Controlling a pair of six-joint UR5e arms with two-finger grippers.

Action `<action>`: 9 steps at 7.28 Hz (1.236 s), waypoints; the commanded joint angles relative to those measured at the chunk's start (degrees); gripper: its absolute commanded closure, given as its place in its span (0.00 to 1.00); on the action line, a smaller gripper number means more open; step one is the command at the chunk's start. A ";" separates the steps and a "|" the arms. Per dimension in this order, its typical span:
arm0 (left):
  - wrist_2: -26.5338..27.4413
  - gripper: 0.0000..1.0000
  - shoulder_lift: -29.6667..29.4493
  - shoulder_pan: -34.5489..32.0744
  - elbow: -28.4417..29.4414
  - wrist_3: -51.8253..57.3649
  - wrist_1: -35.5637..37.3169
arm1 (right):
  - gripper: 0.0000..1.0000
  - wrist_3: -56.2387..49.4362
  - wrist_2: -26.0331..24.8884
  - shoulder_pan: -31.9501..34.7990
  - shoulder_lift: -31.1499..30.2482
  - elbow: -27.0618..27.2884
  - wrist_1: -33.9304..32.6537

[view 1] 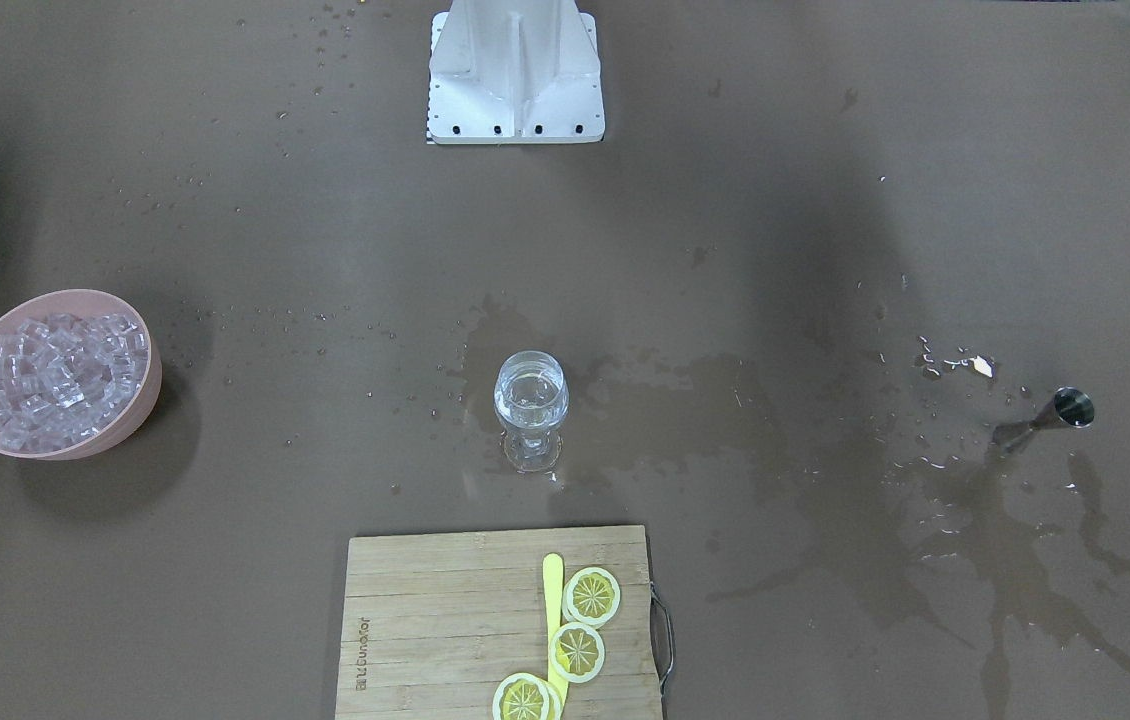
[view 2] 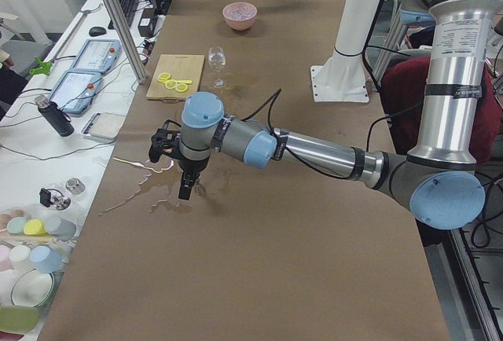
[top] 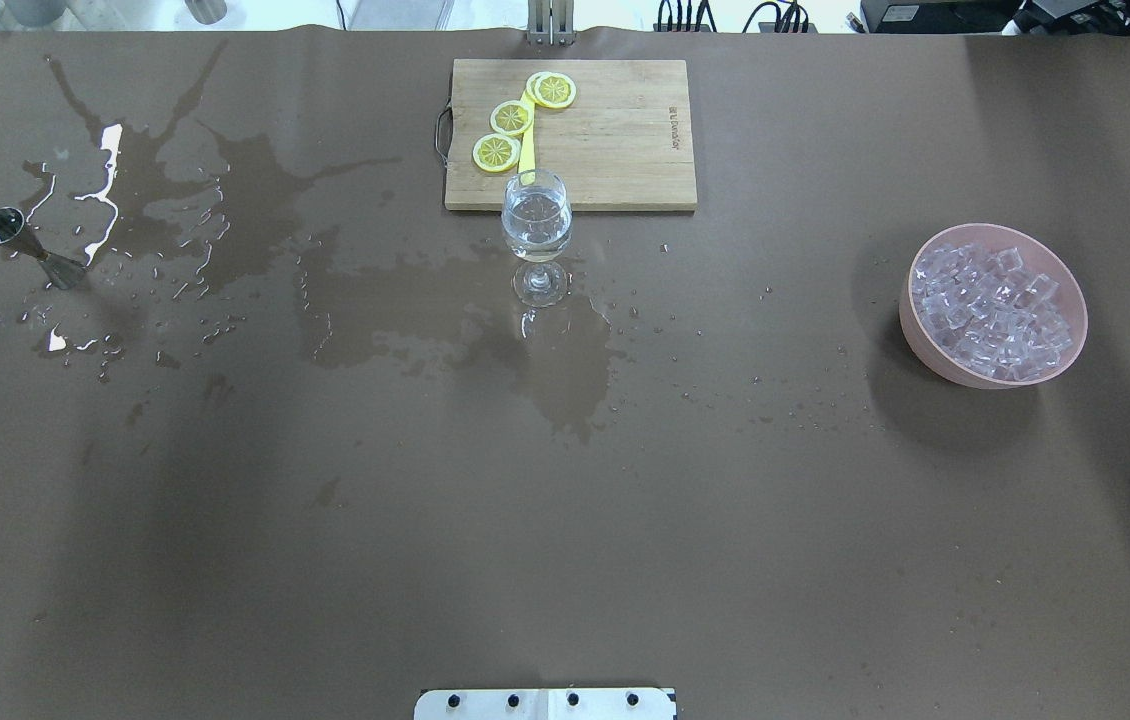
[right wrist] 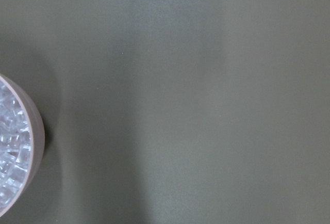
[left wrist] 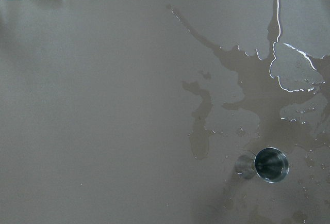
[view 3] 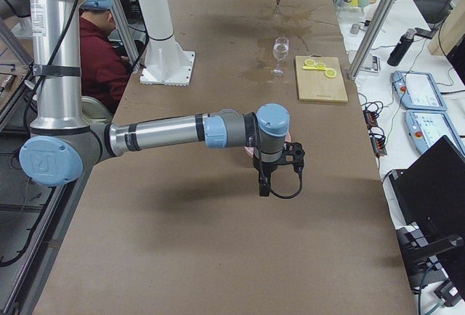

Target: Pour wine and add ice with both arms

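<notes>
Clear ice [top: 993,312] in pink bowl [top: 928,345], right pincer [view 3: 264,190] hanging nearby

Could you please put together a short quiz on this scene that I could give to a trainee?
1. True or false: the jigger lies on the cutting board.
2. Which vessel stands on the robot's right side of the table? A. the pink bowl of ice. B. the stemmed glass. C. the jigger.
3. What surrounds the jigger on the table?

Key:
1. False. It stands upright on the table, on the robot's left side.
2. A.
3. Spilled liquid, in puddles and drops.
</notes>
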 commanded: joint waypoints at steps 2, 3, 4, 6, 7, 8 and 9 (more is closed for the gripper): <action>0.27 0.02 0.61 0.67 1.06 -2.03 -3.02 | 0.00 -0.19 0.21 0.17 -0.19 0.03 -0.18; 0.27 0.02 1.57 0.67 2.63 -4.90 -7.47 | 0.00 -0.19 0.12 0.09 -0.10 0.03 -0.18; 0.18 0.02 1.67 0.67 6.22 -10.68 -15.61 | 0.00 -0.11 0.04 0.09 0.25 -0.06 -0.27; 0.27 0.02 2.19 2.59 11.77 -20.80 -29.43 | 0.00 0.50 -0.05 0.00 0.69 -0.32 -0.18; 0.44 0.02 2.37 3.30 12.23 -23.45 -32.62 | 0.00 0.68 -0.23 -0.52 1.04 -0.32 -0.18; 0.62 0.02 2.54 4.27 12.23 -27.57 -35.70 | 0.00 0.95 -0.32 -0.96 1.91 -0.32 -0.27; 0.79 0.02 2.55 5.50 12.06 -28.74 -37.29 | 0.00 4.34 -0.40 -2.79 3.49 -0.23 -0.27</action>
